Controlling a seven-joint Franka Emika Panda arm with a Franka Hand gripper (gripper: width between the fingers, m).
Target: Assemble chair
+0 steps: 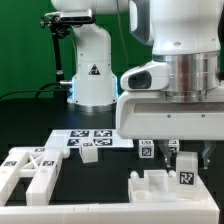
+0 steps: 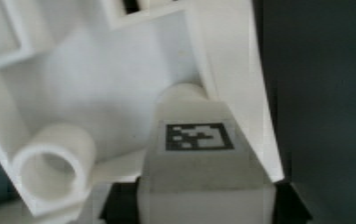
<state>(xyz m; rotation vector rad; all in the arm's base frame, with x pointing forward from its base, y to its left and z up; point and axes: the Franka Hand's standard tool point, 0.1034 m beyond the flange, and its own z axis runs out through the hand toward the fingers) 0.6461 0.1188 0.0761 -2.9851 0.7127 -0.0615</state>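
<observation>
From my station I see the white jointed robot arm [image 1: 160,25] rise from its white pedestal base [image 1: 92,70] at the back of the dark worktop [image 1: 30,110] and arch forward toward the exterior camera. Its silver cylindrical wrist [image 1: 192,70] points straight down, carrying the boxy white two-finger hand [image 1: 186,165] low over the worktop. The dark fingers [image 1: 166,158] hang vertical, set well apart. In the wrist view, both dark fingertips [image 2: 125,198] sit tight against the sides of a white tagged block [image 2: 196,140], clamping it between them.
</observation>
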